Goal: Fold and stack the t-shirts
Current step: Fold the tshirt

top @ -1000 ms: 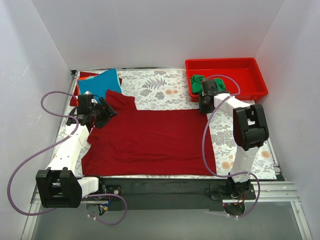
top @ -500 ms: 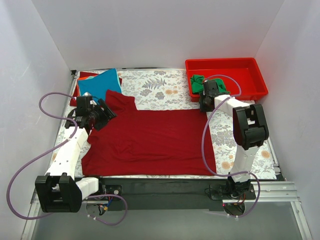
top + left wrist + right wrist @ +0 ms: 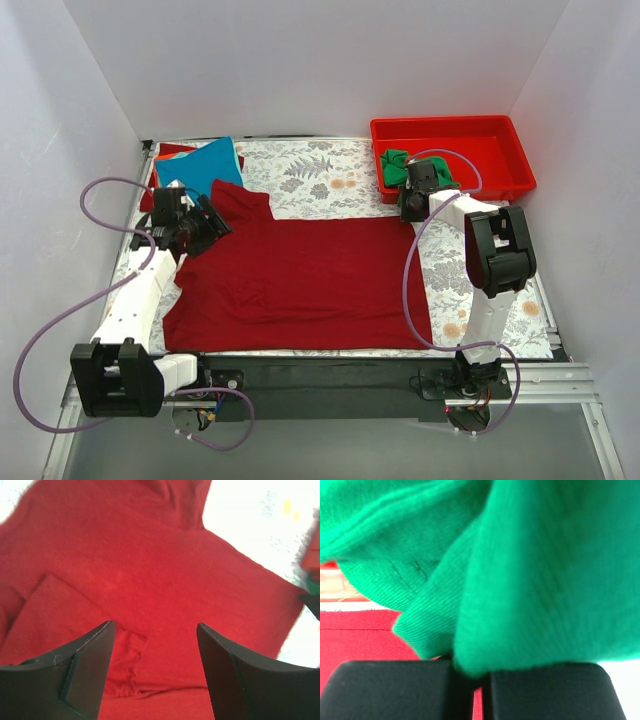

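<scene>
One green t-shirt [image 3: 395, 163] lies bunched at the left end of the red tray [image 3: 500, 128], with a fold pinched between the closed fingers of the right gripper [image 3: 470, 672]. The large dark red t-shirt [image 3: 300, 275] lies spread flat mid-table on the floral cloth [image 3: 320, 170]. Over its left part, the left gripper [image 3: 155, 635] hovers wide apart, holding nothing. A blue t-shirt [image 3: 200, 165] lies at the far-left corner.

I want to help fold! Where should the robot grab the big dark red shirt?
The sleeve of the dark red shirt, probably. The shirt lies flat, so only edges can be pinched, and that sleeve sticks out at the far left corner, right by the open left hand. Come straight down from above.
</scene>
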`<state>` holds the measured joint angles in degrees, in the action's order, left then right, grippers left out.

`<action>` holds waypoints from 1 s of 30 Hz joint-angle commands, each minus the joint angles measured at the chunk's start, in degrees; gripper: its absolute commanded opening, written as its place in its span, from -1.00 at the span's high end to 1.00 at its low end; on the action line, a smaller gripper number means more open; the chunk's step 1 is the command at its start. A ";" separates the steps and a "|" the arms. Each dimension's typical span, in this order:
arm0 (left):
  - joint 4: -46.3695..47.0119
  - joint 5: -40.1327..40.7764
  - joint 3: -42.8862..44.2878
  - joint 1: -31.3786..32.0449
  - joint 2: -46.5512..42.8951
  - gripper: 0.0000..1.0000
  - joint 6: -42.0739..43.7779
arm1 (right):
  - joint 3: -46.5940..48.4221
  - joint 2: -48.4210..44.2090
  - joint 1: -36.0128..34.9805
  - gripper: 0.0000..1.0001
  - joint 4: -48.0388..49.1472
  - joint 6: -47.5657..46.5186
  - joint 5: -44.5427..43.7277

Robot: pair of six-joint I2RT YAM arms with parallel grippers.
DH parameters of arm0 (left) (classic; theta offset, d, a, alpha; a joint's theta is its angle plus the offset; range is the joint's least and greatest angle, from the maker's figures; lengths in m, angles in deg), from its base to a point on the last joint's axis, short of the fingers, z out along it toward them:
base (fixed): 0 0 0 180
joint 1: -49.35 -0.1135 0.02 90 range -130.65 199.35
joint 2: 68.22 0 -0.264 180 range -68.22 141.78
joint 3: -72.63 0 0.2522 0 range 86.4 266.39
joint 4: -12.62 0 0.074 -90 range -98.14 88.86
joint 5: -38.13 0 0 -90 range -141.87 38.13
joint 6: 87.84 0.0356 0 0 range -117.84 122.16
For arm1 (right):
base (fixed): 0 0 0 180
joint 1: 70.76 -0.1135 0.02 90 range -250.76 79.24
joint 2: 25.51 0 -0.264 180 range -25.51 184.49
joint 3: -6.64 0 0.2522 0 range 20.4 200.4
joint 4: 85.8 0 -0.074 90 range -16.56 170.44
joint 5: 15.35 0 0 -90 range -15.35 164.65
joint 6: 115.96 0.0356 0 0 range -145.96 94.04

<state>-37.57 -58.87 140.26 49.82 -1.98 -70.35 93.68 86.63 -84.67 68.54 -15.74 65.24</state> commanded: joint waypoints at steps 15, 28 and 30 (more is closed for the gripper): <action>9.00 13.07 21.89 -0.38 29.01 -0.08 10.19 | -5.77 -6.05 0.46 0.97 -2.60 0.77 3.61; 12.43 16.76 34.37 -0.38 42.65 0.10 13.80 | -6.65 -6.32 0.29 0.97 -4.09 0.68 5.01; 12.78 16.76 34.81 -0.29 43.71 0.10 13.98 | -6.66 -6.23 0.29 0.97 -4.18 0.51 5.01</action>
<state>-26.25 -43.99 172.50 49.82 41.54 -57.98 88.04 81.84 -84.48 66.88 -15.24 69.53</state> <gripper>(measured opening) 0.453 0.024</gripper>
